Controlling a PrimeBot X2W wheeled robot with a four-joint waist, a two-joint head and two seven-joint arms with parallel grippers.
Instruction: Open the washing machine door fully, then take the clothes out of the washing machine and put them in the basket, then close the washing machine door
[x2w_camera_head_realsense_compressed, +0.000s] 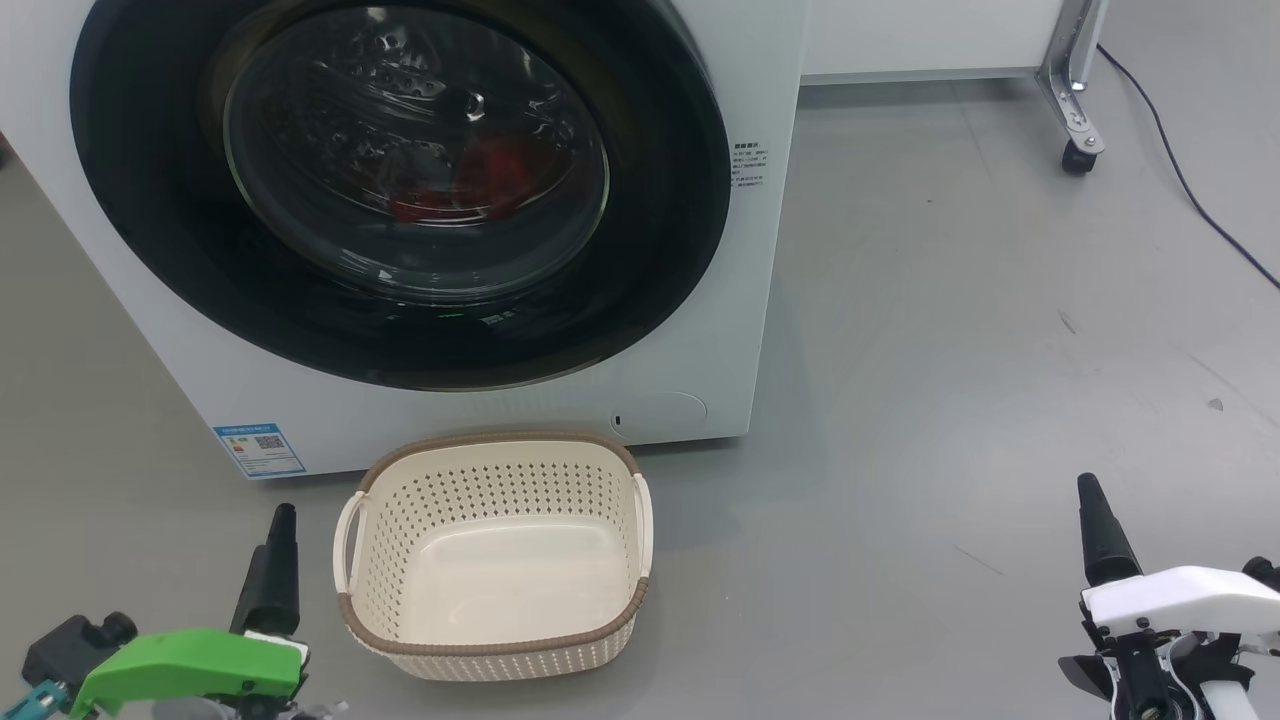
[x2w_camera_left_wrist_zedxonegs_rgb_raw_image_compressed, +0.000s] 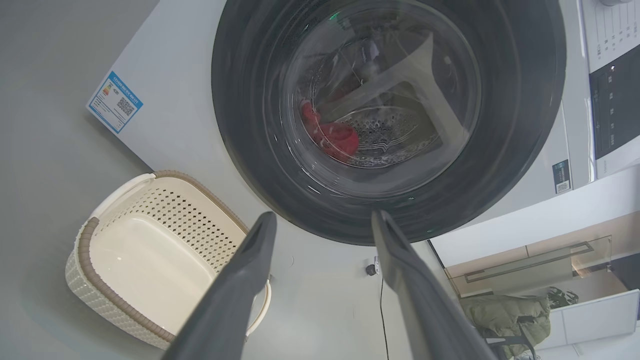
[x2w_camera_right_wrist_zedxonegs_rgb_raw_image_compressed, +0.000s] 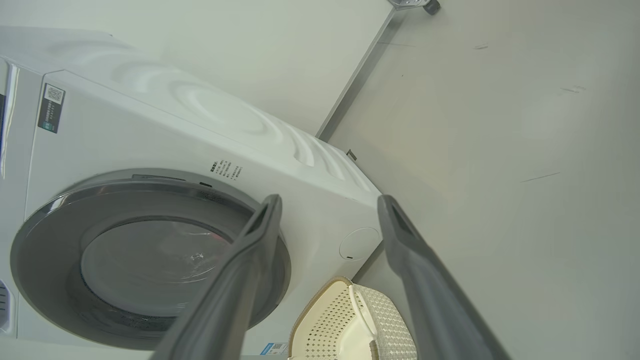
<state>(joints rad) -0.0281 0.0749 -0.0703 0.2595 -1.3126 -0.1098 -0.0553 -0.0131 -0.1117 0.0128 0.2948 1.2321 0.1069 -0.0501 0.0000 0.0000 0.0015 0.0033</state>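
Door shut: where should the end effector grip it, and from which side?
Probably the right edge of the washing machine door, approached from the right: the right wrist view shows a slot-like recess in its rim there; elsewhere it looks smooth.

The washing machine door (x2w_camera_head_realsense_compressed: 150, 200) is glossy black around a clear glass window (x2w_camera_head_realsense_compressed: 415, 150); the washing machine (x2w_camera_head_realsense_compressed: 765, 250) is smooth white. The clothes (x2w_camera_left_wrist_zedxonegs_rgb_raw_image_compressed: 340, 137) are red cloth on a perforated steel drum (x2w_camera_left_wrist_zedxonegs_rgb_raw_image_compressed: 385, 132). The basket (x2w_camera_head_realsense_compressed: 500, 485) is matt cream plastic, on a smooth grey floor (x2w_camera_head_realsense_compressed: 950, 350).
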